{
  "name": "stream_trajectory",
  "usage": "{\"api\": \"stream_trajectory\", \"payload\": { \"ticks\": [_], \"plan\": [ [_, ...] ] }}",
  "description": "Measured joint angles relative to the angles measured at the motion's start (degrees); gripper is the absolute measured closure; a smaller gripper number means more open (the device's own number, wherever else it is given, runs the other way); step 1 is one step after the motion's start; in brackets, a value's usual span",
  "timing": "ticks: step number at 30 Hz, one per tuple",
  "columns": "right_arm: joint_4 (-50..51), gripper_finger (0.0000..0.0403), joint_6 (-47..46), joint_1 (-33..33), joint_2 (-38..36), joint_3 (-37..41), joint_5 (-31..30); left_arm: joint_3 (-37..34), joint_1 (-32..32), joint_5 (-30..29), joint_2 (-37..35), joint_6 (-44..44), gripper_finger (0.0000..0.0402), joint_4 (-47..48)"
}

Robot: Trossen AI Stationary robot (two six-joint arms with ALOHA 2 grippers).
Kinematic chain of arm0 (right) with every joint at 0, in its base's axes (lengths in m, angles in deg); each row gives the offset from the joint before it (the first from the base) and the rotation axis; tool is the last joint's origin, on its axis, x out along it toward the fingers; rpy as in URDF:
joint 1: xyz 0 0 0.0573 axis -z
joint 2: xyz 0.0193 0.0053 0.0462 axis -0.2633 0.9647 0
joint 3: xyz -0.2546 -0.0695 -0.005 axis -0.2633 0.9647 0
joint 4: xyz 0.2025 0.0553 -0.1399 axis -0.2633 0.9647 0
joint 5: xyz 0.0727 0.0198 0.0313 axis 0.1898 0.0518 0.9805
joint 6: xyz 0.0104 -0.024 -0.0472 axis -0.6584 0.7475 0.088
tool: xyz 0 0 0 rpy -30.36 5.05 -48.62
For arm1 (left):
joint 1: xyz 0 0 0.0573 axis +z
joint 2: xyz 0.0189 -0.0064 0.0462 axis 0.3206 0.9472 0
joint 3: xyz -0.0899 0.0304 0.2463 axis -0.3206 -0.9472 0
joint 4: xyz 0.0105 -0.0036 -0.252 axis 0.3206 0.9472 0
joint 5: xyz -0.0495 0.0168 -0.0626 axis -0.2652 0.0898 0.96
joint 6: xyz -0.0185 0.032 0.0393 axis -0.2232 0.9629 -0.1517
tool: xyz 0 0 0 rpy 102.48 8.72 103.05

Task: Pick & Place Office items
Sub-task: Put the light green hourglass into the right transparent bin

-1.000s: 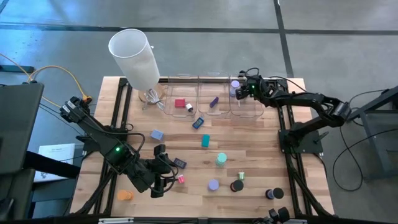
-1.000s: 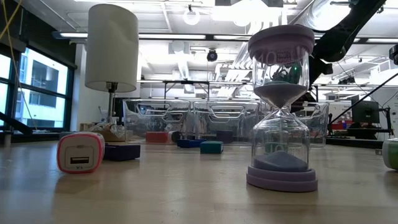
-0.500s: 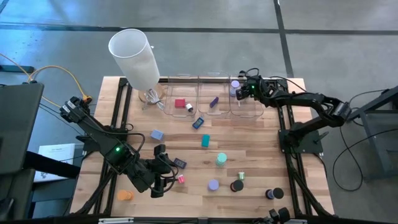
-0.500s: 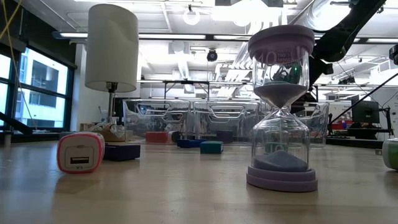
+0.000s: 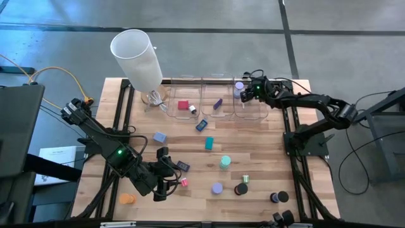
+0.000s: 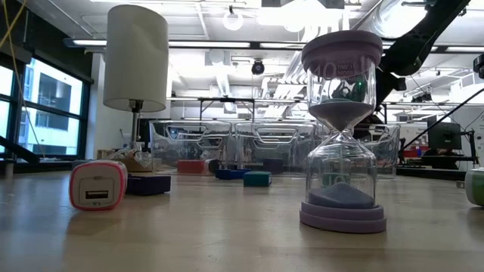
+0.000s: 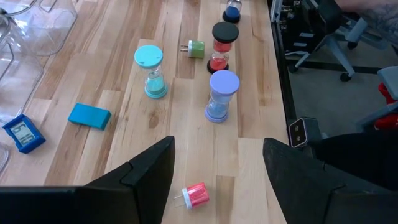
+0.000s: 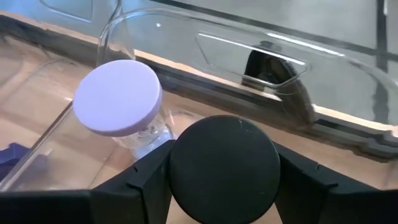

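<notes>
Right gripper (image 5: pixel 248 92) over the far right clear bin (image 5: pixel 252 109), fingers clamped on a black-capped round timer (image 8: pixel 225 167); just beside it, standing in that bin, a lavender-capped hourglass (image 8: pixel 119 99). Left gripper (image 5: pixel 166 170) high over the near left table, fingers apart and empty, a small pink plug block (image 7: pixel 196 194) lying between and just ahead. Farther off, teal, lavender and black-capped hourglasses upright.

I find the scene evenly bright, lit by ceiling fixtures (image 6: pixel 233 18) overhead. Shadows on the table (image 5: pixel 266 152) are soft and short. Glare streaks the clear bins (image 8: pixel 261 43). My right wrist view blurs its nearest surfaces.
</notes>
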Motion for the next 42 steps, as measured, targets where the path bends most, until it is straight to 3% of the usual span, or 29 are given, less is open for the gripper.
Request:
{"api": "stream_trajectory", "payload": {
  "ticks": [5,11,42],
  "plan": [
    [0.18,0.0185,-0.65,0.99,0.0,0.0,1.85,0.0,-0.02,0.0,0.0,0.0,0.0163,0.0],
    [3.1,0.0185,-4.36,2.08,0.02,-0.02,-3.31,0.0,-0.02,0.0,0.0,0.0,0.0163,0.0],
    [4.75,0.0185,-3.65,1.94,0.0,-0.02,1.03,0.0,0.0,0.0,0.0,0.0,0.0163,0.0]
  ]
}}
